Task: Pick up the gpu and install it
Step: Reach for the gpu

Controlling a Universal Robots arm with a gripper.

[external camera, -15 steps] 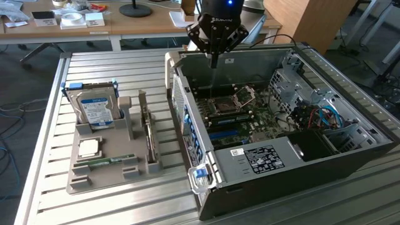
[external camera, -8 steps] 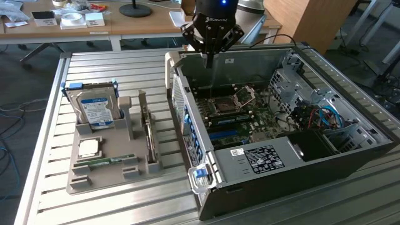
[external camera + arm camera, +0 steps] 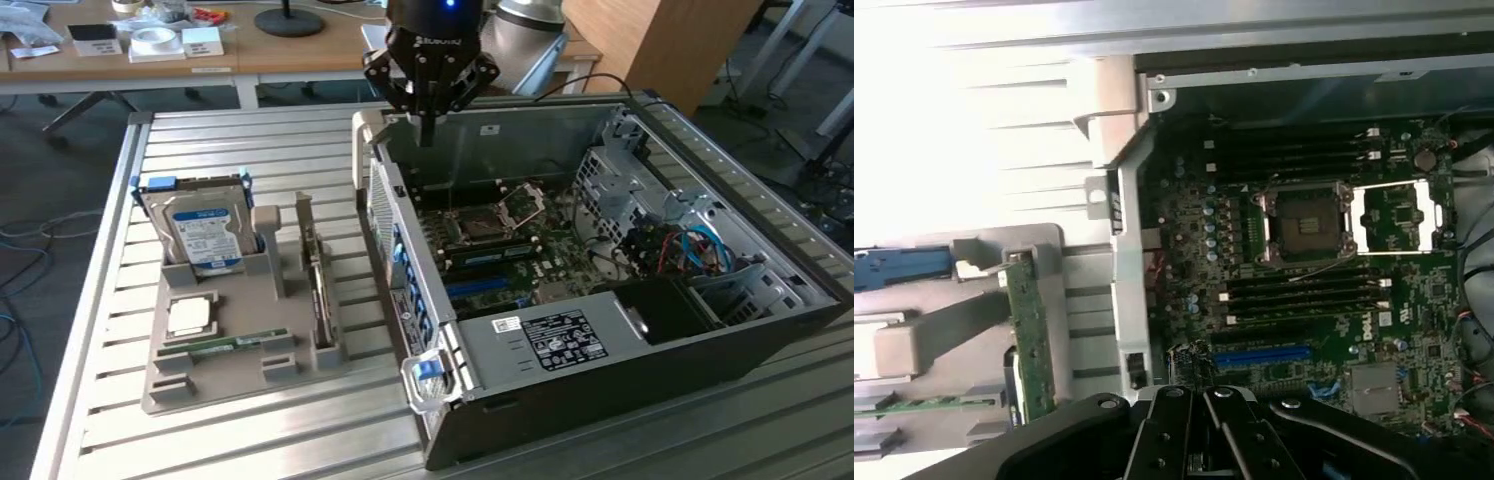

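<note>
The gpu [image 3: 319,290] stands on its edge in a slot of the grey holder [image 3: 227,385] on the exterior view's left. In the wrist view the gpu [image 3: 1031,335] shows as a thin green-edged card. My gripper [image 3: 427,128] hangs above the open computer case [image 3: 641,350] near its left wall, well away from the card. Its fingers are shut together with nothing between them. The wrist view looks down past the gripper [image 3: 1210,425] onto the motherboard [image 3: 1304,290] with its blue slot [image 3: 1269,354].
The holder also carries a silver hard drive [image 3: 207,235], a square chip [image 3: 191,316] and a narrow green memory stick [image 3: 234,345]. The case's raised side wall [image 3: 387,250] stands between holder and motherboard. Desks with clutter lie behind the slatted metal table [image 3: 267,440].
</note>
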